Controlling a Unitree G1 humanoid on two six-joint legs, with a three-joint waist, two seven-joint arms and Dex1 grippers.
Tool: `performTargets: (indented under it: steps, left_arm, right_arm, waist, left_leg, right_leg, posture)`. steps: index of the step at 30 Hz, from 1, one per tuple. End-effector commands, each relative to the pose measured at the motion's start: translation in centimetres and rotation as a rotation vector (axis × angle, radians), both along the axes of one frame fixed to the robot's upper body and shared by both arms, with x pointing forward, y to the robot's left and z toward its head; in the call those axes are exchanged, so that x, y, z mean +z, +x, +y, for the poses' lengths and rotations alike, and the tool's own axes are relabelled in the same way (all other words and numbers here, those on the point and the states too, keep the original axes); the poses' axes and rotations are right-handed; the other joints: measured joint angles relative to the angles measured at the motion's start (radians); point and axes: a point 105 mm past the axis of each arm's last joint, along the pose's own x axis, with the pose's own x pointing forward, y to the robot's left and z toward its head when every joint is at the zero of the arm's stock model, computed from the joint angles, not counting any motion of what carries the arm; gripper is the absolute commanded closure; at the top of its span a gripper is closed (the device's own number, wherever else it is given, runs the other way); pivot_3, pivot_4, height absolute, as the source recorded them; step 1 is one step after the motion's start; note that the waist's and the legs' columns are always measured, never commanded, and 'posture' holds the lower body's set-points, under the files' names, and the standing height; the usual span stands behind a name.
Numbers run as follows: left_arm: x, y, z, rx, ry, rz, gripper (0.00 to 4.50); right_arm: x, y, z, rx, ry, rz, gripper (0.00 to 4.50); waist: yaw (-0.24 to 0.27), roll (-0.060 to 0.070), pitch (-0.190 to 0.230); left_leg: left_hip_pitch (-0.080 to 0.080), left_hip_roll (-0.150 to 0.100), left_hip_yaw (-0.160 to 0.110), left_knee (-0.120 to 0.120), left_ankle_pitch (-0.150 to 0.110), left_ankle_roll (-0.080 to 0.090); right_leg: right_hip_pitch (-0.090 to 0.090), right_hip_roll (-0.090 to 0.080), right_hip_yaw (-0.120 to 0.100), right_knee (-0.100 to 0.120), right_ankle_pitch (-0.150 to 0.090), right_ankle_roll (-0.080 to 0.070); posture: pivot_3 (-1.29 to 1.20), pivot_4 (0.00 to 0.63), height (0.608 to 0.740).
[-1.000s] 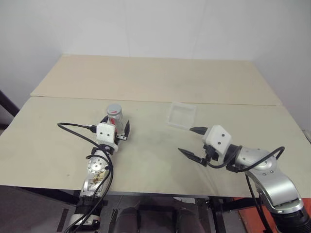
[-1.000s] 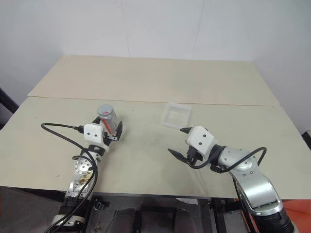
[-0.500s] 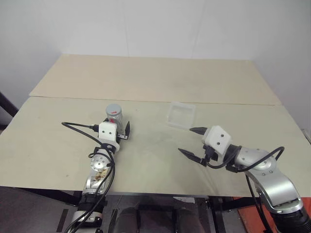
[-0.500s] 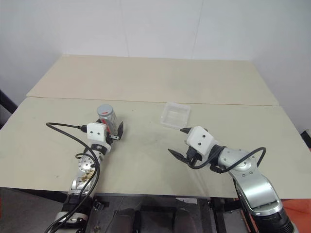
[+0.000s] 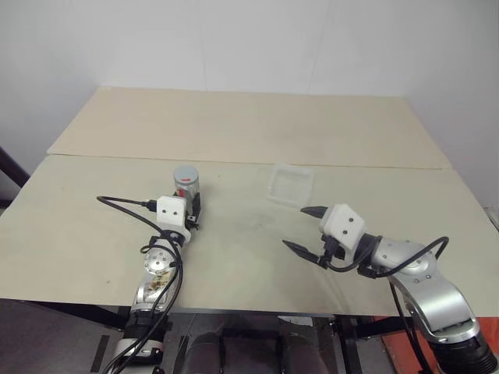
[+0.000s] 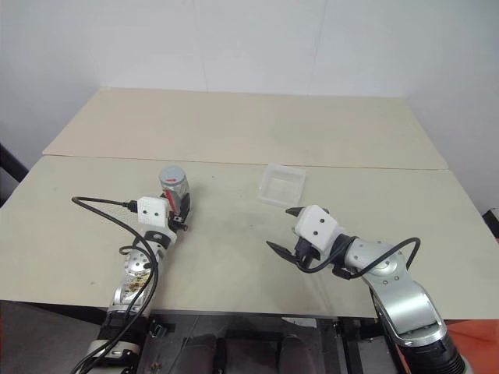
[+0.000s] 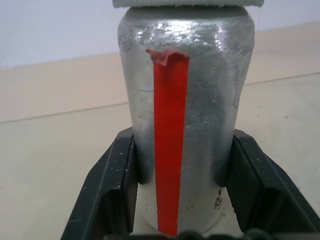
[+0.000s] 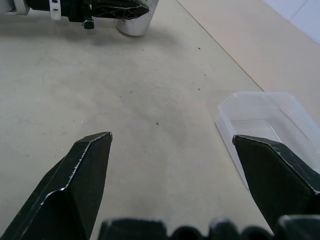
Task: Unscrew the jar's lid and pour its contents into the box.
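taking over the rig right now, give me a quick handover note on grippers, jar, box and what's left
Left gripper: shut on the jar, which stands upright on the table.
Right gripper: open, holding nothing, hovering over the table near the box.
Lid: on the jar.
Box: on the table, to the right of the jar and apart from it; nothing visible inside.
Done: jar gripped.
Left: unscrew the lid with the right gripper, then pour the contents into the box.
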Motion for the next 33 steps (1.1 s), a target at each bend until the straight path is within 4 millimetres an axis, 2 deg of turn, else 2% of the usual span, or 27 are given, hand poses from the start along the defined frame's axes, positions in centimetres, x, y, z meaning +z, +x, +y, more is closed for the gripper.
performTargets:
  steps: [1, 4, 8, 13, 15, 18, 23, 26, 33]
  left_arm:
    - [3.5, -0.6, -1.3, -0.096, -0.049, -0.132, 2.41]
    - [5.0, -1.8, -3.1, -0.272, -0.106, -0.138, 2.41]
    - [5.6, -3.6, -5.7, -0.5, -0.029, -0.115, 2.41]
    - [5.5, -4.1, -8.0, -0.624, -0.011, -0.097, 2.41]
    - [5.4, -4.2, -8.5, -0.65, -0.004, -0.093, 2.41]
    - [5.4, -4.5, -9.0, -0.674, -0.014, -0.092, 2.41]
    - [5.5, -4.9, -9.9, -0.71, -0.023, -0.096, 2.41]
    - [5.6, -5.0, -10.0, -0.711, -0.014, -0.105, 2.41]
    - [5.4, -4.9, -9.8, -0.695, -0.015, -0.105, 2.41]
  right_arm:
    - [1.9, 0.3, 0.5, -0.001, 0.042, -0.075, 0.0]
    - [4.0, 0.5, 1.8, 0.015, 0.173, -0.082, 0.0]
    - [6.8, 0.8, 4.4, 0.055, 0.295, -0.104, 0.0]
    - [8.2, 1.0, 7.9, 0.094, 0.344, -0.118, 0.0]
    - [8.3, 1.1, 8.6, 0.092, 0.36, -0.113, 0.0]
    - [8.5, 1.1, 9.2, 0.1, 0.382, -0.11, 0.0]
    - [9.1, 2.1, 9.3, 0.036, 0.429, -0.122, 0.0]
    - [9.0, 2.6, 9.1, 0.008, 0.429, -0.118, 0.0]
    - [8.5, 2.5, 9.4, 0.025, 0.403, -0.107, 0.0]
  waist:
    - [0.0, 0.0, 0.0]
    - [-0.004, -0.002, 0.001]
    - [-0.015, -0.002, 0.001]
    - [-0.015, -0.002, 0.001]
    - [-0.014, -0.002, 0.001]
    - [-0.013, -0.002, 0.001]
    - [-0.016, -0.002, 0.001]
    - [-0.019, -0.002, 0.001]
    - [-0.021, -0.002, 0.001]
  left_leg:
    - [0.0, 0.0, 0.0, 0.0, 0.0, 0.0]
    - [-0.001, 0.001, 0.0, 0.0, 0.0, 0.0]
    - [-0.001, 0.001, 0.0, -0.001, 0.0, 0.0]
    - [-0.001, 0.001, 0.0, -0.001, 0.0, 0.0]
    - [-0.002, 0.001, 0.0, -0.001, 0.0, 0.0]
    - [-0.003, 0.001, 0.0, -0.001, 0.0, 0.0]
    - [-0.004, 0.001, 0.0, -0.001, 0.0, 0.0]
    - [-0.006, 0.001, 0.0, -0.001, 0.0, 0.0]
    - [-0.011, 0.001, 0.001, -0.001, 0.0, 0.0]
  right_leg:
    - [0.0, 0.0, 0.0, 0.0, 0.0, 0.0]
    - [-0.001, 0.0, 0.0, 0.0, 0.0, 0.0]
    - [-0.002, 0.001, 0.001, 0.001, 0.0, -0.001]
    - [-0.002, 0.001, 0.001, 0.001, 0.0, -0.001]
    - [-0.003, 0.001, 0.001, 0.001, 0.0, -0.001]
    - [-0.004, 0.001, 0.001, 0.001, 0.0, -0.001]
    - [-0.006, 0.001, 0.001, 0.002, 0.0, -0.001]
    - [-0.008, 0.001, 0.001, 0.002, 0.0, -0.001]
    - [-0.015, 0.001, 0.002, 0.004, 0.0, -0.001]
  posture:
    - [0.0, 0.15, 0.74]
    - [0.0, 0.15, 0.74]
    - [0.0, 0.15, 0.74]
    - [0.0, 0.15, 0.74]
    - [0.0, 0.15, 0.74]
    - [0.0, 0.15, 0.74]
    - [0.0, 0.15, 0.74]
    - [0.0, 0.15, 0.74]
    - [0.0, 0.15, 0.74]
